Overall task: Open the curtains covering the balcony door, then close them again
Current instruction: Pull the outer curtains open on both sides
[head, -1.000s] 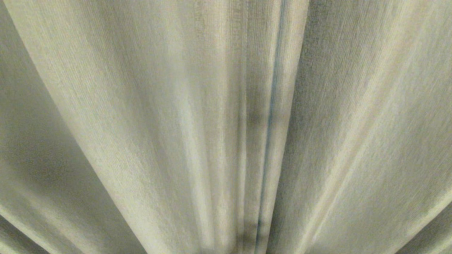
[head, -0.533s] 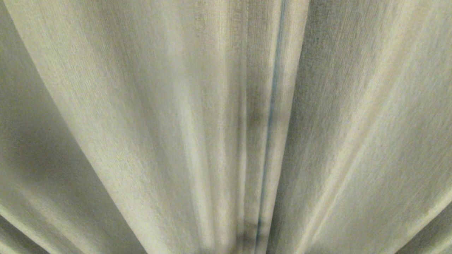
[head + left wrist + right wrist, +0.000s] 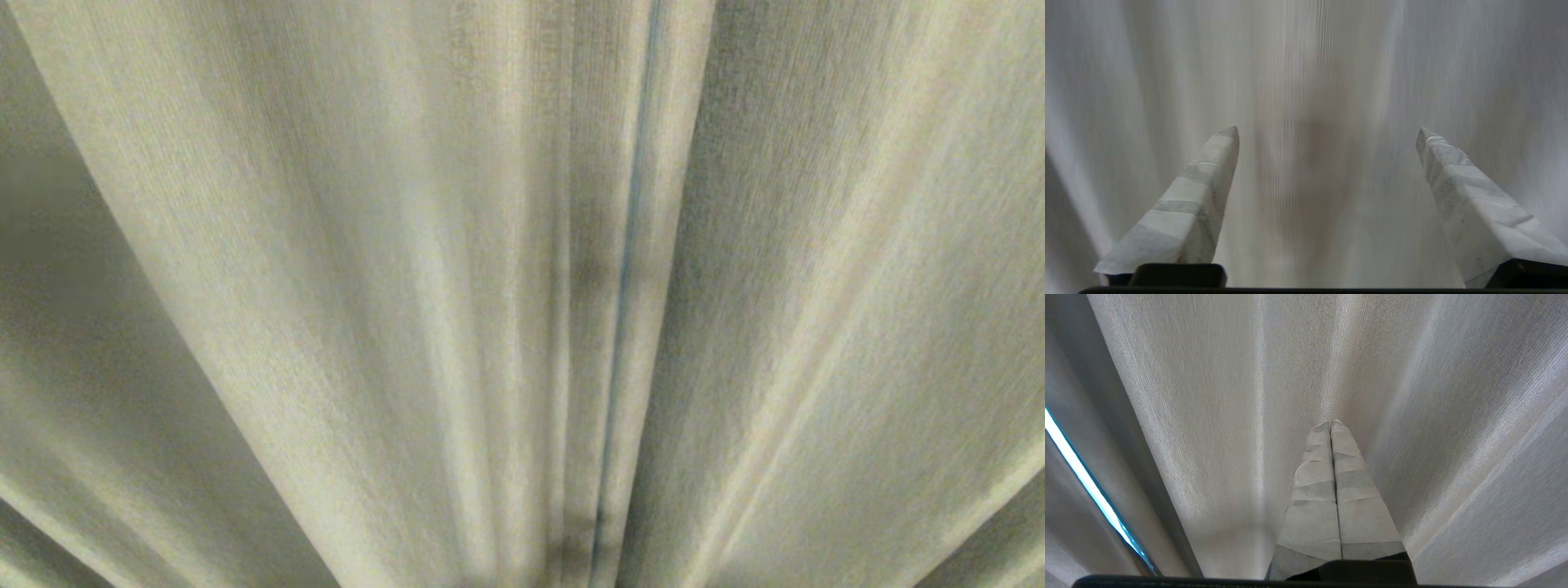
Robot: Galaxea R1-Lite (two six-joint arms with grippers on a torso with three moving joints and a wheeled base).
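Your left hand (image 3: 1327, 130) is spread wide, both taped fingers (image 3: 1208, 179) apart with nothing between them, pointing straight at the curtains (image 3: 1310, 73); the fabric hangs just ahead of the tips, contact unclear. Your right hand (image 3: 1331, 424) is pressed shut, holding nothing, tips close against a pleat. Head view is filled by the cream drapes (image 3: 367, 286), drawn together, with a thin bluish seam (image 3: 629, 245) down the middle. Right wrist view catches a bright slit of light (image 3: 1081, 473) at one drape edge.

Tapered fingers (image 3: 1188, 204) wrapped in grey-white banded tape, on black mounts.
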